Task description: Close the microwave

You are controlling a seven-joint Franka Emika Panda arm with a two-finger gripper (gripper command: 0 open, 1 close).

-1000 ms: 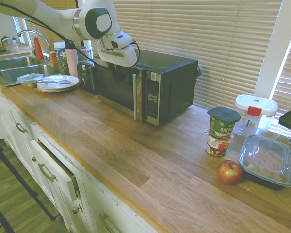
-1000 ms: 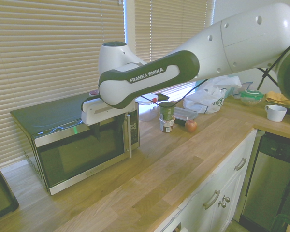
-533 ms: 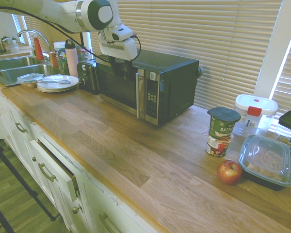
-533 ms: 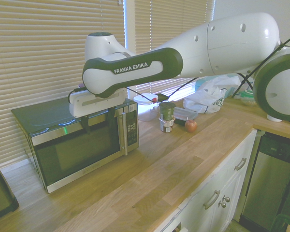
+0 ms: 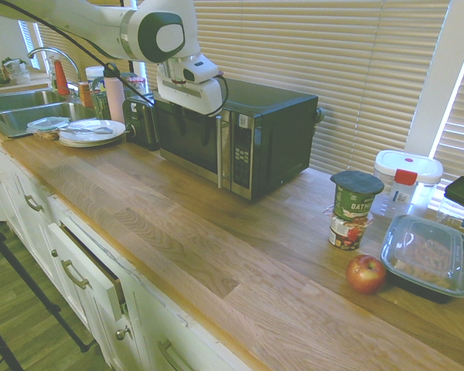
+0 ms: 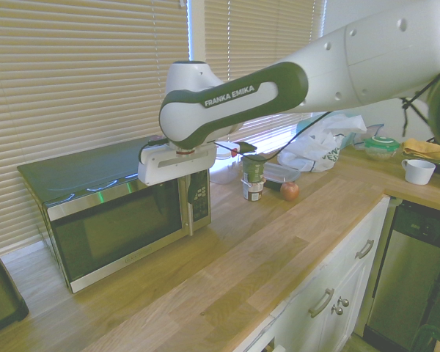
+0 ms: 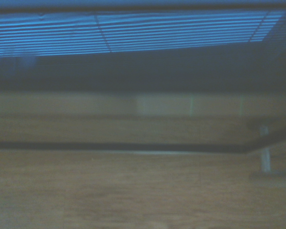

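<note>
Microwave point(image 5: 240, 139) sits on the wooden counter point(image 5: 216, 239) in the upper middle of the first exterior view and at left centre of the second point(image 6: 125, 220), back to the window blinds point(image 5: 332, 69). Door lies flush with the silver-trimmed front, handle point(image 5: 219, 151) upright beside the button panel point(image 5: 242, 158); one second ago the door stood slightly out from the front at the handle side, half a second ago it was already flush. Gripper point(image 5: 187, 108) hangs at the microwave's top front edge, over the door glass; half a second ago it was further toward the sink side, now it has shifted toward the handle. In the second exterior view the gripper body point(image 6: 169, 165) covers the top right corner of the door. Fingers are faint against the dark glass; they are spread apart. Wrist view is blurred: a dark band, wood grain below, blue-lit blinds above. Elsewhere on the counter, unchanged: apple point(image 5: 365, 273), stacked cups point(image 5: 354, 207), lidded black tray point(image 5: 427, 256), white container point(image 5: 406, 179) at lower right; plates point(image 5: 89, 131) and sink point(image 5: 23, 104) at upper left.
</note>
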